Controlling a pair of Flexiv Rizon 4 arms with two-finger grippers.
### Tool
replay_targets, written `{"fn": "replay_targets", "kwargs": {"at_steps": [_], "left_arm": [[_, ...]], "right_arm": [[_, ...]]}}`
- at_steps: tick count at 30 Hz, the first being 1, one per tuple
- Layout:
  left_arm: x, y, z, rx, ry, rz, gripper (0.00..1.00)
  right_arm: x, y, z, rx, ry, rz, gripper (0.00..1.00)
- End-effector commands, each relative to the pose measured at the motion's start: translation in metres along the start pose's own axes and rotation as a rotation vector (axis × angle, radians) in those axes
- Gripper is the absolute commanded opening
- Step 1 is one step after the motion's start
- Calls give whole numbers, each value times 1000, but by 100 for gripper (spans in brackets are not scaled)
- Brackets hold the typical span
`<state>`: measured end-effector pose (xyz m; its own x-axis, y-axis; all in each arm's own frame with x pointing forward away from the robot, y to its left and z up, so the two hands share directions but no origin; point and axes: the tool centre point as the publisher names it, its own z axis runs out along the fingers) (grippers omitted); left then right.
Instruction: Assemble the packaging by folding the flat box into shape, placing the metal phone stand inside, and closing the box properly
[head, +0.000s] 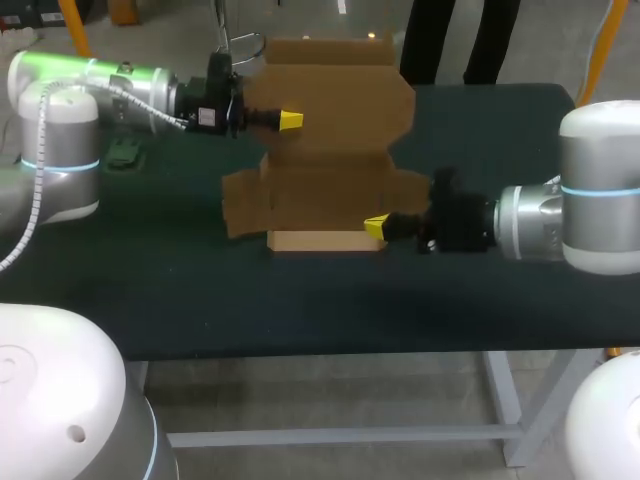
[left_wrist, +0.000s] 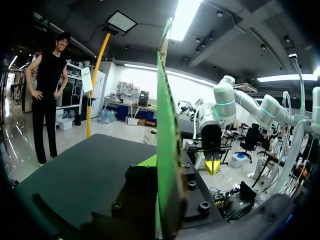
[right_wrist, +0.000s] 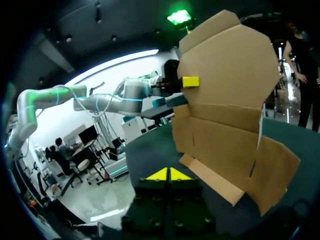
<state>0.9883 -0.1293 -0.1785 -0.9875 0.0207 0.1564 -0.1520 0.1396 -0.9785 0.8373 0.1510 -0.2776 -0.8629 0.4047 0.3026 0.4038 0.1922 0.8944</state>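
Left gripper (head: 290, 120), clamped on the raised lid of my half-folded box (head: 340, 100) on table (head: 150, 280); right gripper (head: 377, 227), tips together, empty, beside its base; cardboard I judge light, easily creased, best held by panel edges.

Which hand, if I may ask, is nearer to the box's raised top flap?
Left. The left hand grips the flap at its edge; the right hand, shut, sits by the box at its lower front corner.

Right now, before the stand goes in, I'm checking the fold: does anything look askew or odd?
Yes: the cardboard box is only half formed. Its large panel stands upright, pinched by the left tool, while the lower side flaps splay outward, unfolded. The right tool sits shut at its lower corner, gripping nothing.
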Motion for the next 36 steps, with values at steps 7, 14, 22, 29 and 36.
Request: {"fn": "replay_targets", "kwargs": {"at_steps": [7, 14, 22, 29, 36], "left_arm": [[-2, 1, -1, -2, 6, -1, 0], [-2, 1, -1, -2, 6, -1, 0], [-2, 1, -1, -2, 6, -1, 0], [-2, 1, -1, -2, 6, -1, 0], [-5, 5, -3, 0, 11, 5, 0]], "right_arm": [[-4, -3, 7, -8, 2, -2, 0], [-5, -4, 21, -27, -10, -17, 0], [-9, -16, 44, -54, -55, -27, 0], [-14, -30, 67, -49, -104, -2, 0], [-24, -42, 82, -51, -112, 10, 0]]}}
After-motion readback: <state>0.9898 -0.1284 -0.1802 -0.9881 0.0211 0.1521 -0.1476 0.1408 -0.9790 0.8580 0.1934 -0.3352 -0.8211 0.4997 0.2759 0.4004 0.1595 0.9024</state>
